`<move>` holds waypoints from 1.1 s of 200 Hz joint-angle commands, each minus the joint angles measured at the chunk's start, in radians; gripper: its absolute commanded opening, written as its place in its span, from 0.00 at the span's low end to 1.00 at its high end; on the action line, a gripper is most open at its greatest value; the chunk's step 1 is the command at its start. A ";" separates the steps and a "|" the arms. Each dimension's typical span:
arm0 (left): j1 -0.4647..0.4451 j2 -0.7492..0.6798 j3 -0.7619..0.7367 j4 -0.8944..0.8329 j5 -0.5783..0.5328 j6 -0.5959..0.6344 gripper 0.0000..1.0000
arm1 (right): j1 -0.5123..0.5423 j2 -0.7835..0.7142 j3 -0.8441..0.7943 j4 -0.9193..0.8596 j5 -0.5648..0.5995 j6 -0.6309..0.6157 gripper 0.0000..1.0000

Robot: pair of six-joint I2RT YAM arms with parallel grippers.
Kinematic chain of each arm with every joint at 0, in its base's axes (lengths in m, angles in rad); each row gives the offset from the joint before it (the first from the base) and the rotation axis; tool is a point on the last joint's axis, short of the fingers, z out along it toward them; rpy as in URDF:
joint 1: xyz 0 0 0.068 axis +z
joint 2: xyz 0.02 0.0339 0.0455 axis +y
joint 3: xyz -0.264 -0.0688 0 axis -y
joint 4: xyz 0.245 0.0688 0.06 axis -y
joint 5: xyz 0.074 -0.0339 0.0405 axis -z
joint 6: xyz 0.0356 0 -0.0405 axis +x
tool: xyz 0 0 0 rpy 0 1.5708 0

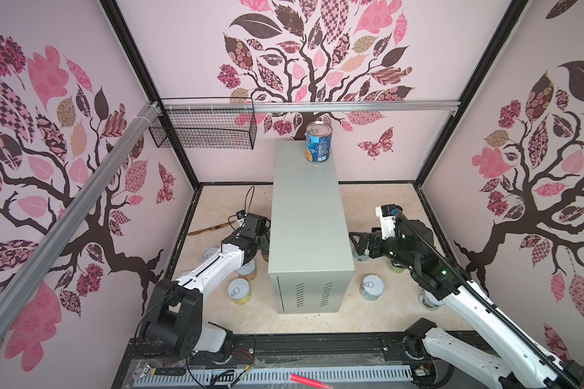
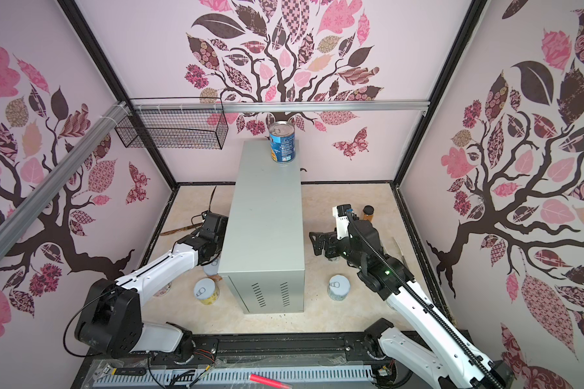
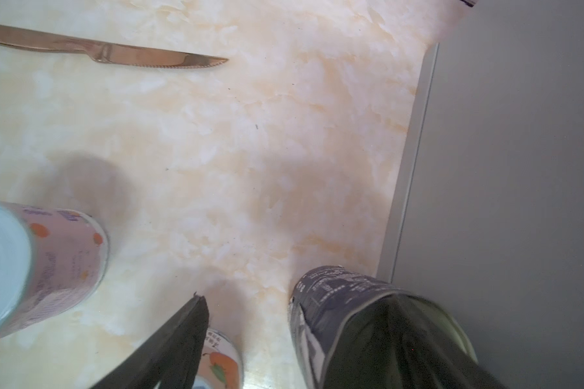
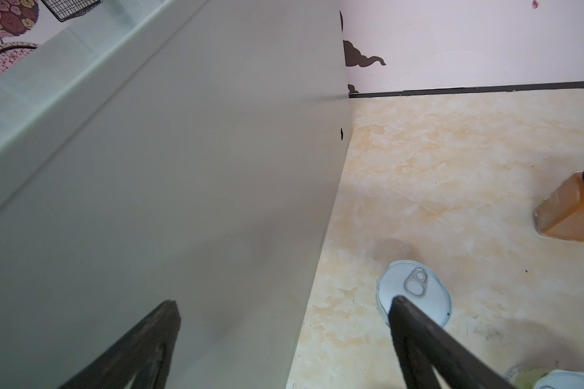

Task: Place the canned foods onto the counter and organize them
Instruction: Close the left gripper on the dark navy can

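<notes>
Robot arms, white with black joints, reach low on either side of a tall, box-shaped counter (image 1: 304, 208) of smooth grey sheet metal, which stands on a cream, marble-patterned floor (image 1: 361, 205).

The left arm stretches forward and slopes down, with its wrist bent. This puts the left gripper (image 1: 264, 240) close against the counter's left wall, near the floor. In the left wrist view the left gripper (image 3: 297, 296) has its black tapered fingers apart, with floor visible between them. One finger overlaps the metal top of a dark-labelled tin (image 3: 321, 303) standing just beside the counter wall. Whether they touch cannot be told. A pink-labelled tin (image 3: 58, 256) stands near, and a copper-coloured serrated knife (image 3: 105, 50) lies flat well apart.

The right arm bends at a raised elbow and comes down, so the right gripper (image 1: 356, 247) points sideways at the counter's right wall. Its fingers are spread wide and hold nothing. The right wrist view shows a short tin (image 4: 415, 289) with a white pull-tab lid below one finger. An amber jar (image 4: 570, 208) stands further off.

One tall blue-labelled tin (image 1: 318, 143) with a shiny metal lid stands upright at the far end of the counter top. A yellow-labelled tin (image 1: 240, 291) and a pale-labelled tin (image 1: 373, 286) stand on the floor near the counter's vented front.
</notes>
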 commanded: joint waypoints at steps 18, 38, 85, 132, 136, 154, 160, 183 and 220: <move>0.014 -0.030 -0.056 -0.084 -0.081 0.011 0.72 | -0.001 -0.002 0.036 0.002 -0.012 -0.001 1.00; 0.023 -0.026 -0.052 -0.090 -0.080 0.015 0.65 | -0.001 -0.001 0.040 -0.001 -0.010 -0.003 1.00; 0.025 -0.034 -0.045 -0.098 -0.081 0.017 0.50 | 0.001 -0.003 0.042 -0.002 -0.010 -0.006 1.00; 0.022 -0.060 -0.043 -0.095 -0.086 0.020 0.50 | 0.000 -0.007 0.036 0.002 -0.012 -0.004 1.00; 0.020 -0.061 -0.042 -0.091 -0.080 0.023 0.52 | -0.001 -0.006 0.035 0.002 -0.013 -0.005 1.00; 0.006 -0.062 -0.026 -0.085 -0.067 0.030 0.60 | 0.000 -0.006 0.033 0.003 -0.010 -0.004 1.00; 0.002 -0.062 -0.016 -0.090 -0.067 0.033 0.62 | 0.000 -0.007 0.033 0.004 -0.009 -0.005 1.00; -0.004 -0.059 0.020 -0.102 -0.051 0.039 0.69 | -0.001 -0.011 0.030 0.002 -0.007 -0.006 1.00; -0.013 -0.106 0.048 -0.113 0.058 0.075 0.88 | 0.001 -0.014 0.028 0.000 -0.006 -0.007 1.00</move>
